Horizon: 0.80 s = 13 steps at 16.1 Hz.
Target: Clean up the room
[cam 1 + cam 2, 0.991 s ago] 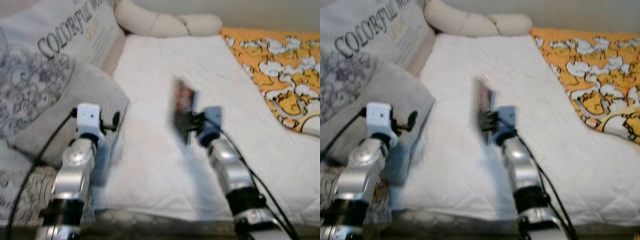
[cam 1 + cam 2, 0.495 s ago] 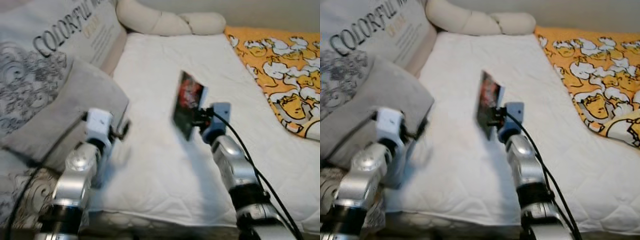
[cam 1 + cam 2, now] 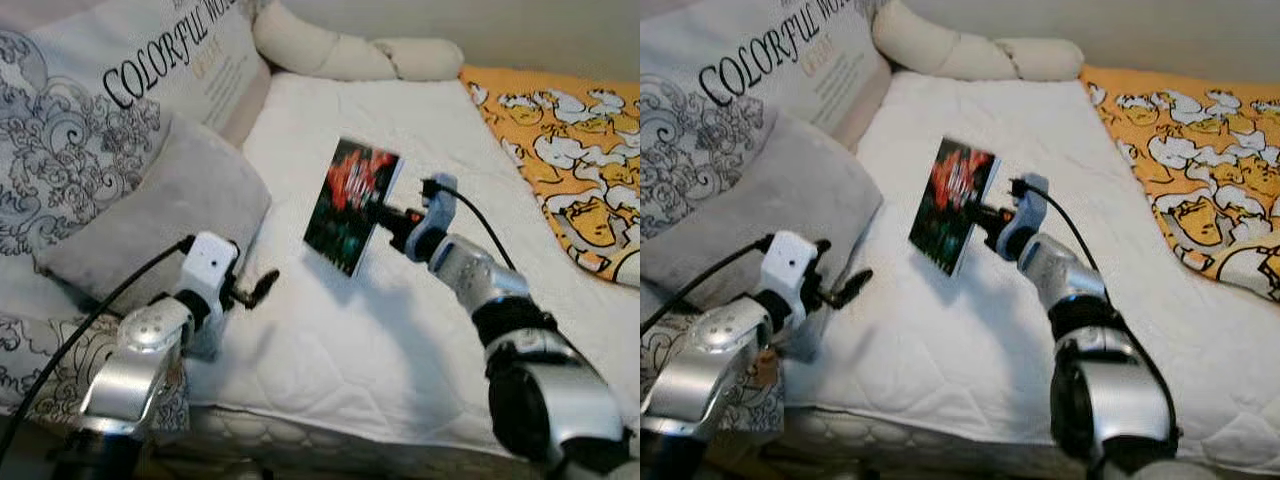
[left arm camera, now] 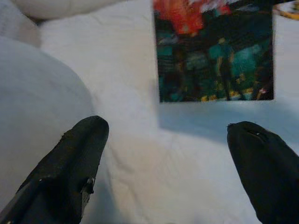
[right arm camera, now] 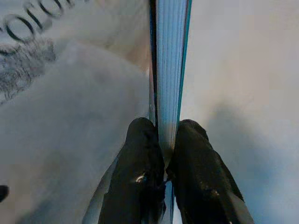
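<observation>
Scene: a bed with a white quilted mattress cover [image 3: 400, 330]. At its head lies a long cream bolster [image 3: 350, 52]. On the robot's left sit a grey pillow [image 3: 165, 215] and, behind it, a large patterned pillow [image 3: 110, 100] printed with black lettering. On the right edge lies an orange blanket [image 3: 560, 150] with a white and yellow cartoon print.

The book [image 3: 352, 205], dark cover with red and green artwork, is held up off the mattress cover, above its middle, cover tilted toward the robot's left. The right gripper [image 5: 161, 154] clamps the book's edge between both black fingers [image 5: 140, 186]; the page block shows between them.

The left gripper [image 4: 173, 154] hovers well above the mattress cover just beside the grey pillow, fingers spread wide and empty, pointing toward the book. Nothing lies between it and the book. No containers are in view.
</observation>
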Tool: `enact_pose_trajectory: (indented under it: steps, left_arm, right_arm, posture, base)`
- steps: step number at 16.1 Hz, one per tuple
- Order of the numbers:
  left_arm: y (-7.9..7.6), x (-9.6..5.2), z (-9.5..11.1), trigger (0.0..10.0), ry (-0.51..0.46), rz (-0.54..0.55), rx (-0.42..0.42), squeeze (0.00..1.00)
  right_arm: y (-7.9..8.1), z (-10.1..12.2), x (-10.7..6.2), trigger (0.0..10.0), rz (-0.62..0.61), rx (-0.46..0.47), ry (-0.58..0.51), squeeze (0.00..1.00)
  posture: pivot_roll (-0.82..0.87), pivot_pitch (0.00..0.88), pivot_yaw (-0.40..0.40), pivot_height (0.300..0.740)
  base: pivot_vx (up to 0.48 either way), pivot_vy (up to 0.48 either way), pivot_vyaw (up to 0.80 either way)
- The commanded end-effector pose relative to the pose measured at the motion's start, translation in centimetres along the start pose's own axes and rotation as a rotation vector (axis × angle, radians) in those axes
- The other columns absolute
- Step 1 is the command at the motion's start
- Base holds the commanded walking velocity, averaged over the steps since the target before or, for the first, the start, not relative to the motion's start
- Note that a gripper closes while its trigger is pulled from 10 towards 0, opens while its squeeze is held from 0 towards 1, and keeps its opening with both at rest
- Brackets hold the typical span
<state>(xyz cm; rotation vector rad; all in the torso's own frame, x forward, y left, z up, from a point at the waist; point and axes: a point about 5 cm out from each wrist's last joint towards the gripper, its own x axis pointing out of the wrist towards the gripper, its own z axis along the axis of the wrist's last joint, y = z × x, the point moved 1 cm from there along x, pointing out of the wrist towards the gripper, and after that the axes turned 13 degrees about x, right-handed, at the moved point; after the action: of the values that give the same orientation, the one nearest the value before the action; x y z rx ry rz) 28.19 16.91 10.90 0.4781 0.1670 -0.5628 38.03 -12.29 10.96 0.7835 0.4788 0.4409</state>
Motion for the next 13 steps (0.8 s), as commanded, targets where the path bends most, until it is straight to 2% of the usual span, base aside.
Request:
enact_pose_trajectory:
  steps: [1,2,4,5,7,8,9,11,13]
  left_arm:
    - [-1.0,-0.4,0.7,10.0,-0.021,-0.09,0.018,0.0]
    - [-1.5,-0.9,0.8,10.0,-0.015,-0.139,0.013,0.0]
    - [-1.6,-1.3,0.9,10.0,-0.011,-0.146,0.003,0.0]
    - [-2.2,-2.0,1.0,10.0,-0.002,-0.17,-0.001,0.0]
    - [-3.0,-3.6,1.0,10.0,0.03,-0.209,-0.017,0.0]
    - [-3.2,-4.0,1.0,10.0,0.04,-0.22,-0.02,0.0]
    - [-3.6,-5.2,0.5,10.0,0.077,-0.252,-0.027,0.0]
    - [-3.8,-5.8,0.3,10.0,0.096,-0.262,-0.03,0.0]
    - [-3.7,-6.8,0.4,10.0,0.126,-0.262,-0.032,0.0]
  right_arm:
    - [0.2,0.6,-0.1,10.0,0.012,0.067,0.038,0.0]
    - [0.1,0.0,0.0,10.0,0.019,0.126,0.088,0.0]
    - [-0.1,-0.3,-0.1,10.0,0.027,0.177,0.101,0.0]
    - [-0.6,-0.7,-0.2,10.0,-0.009,0.218,0.102,0.0]
    - [-0.5,-1.5,-0.2,10.0,0.016,0.266,0.144,0.0]
    - [-0.6,-1.7,-0.2,10.0,0.015,0.269,0.156,0.0]
    - [-1.2,-2.5,-0.5,10.0,-0.016,0.241,0.205,0.0]
    - [-1.6,-3.0,-0.6,10.0,-0.037,0.228,0.226,0.0]
    - [-2.3,-4.1,-0.7,10.0,-0.113,0.204,0.255,0.0]
  posture:
    - [0.06,0.0,-0.054,0.74]
    - [0.07,0.0,-0.056,0.74]
    - [0.08,0.0,-0.056,0.74]
    - [0.1,0.0,-0.058,0.74]
    - [0.13,0.002,-0.054,0.74]
    - [0.13,0.024,-0.056,0.74]
    - [0.15,0.077,-0.064,0.74]
    - [0.16,0.094,-0.069,0.74]
    - [0.19,0.143,-0.077,0.74]
  base:
    - [0.0,0.0,0.0]
    - [0.0,0.0,0.0]
    - [0.0,0.0,0.0]
    - [0.0,0.0,0.0]
    - [0.0,0.0,0.0]
    - [0.0,0.0,0.0]
    - [0.0,0.0,0.0]
    - [0.0,0.0,0.0]
    - [0.0,0.0,0.0]
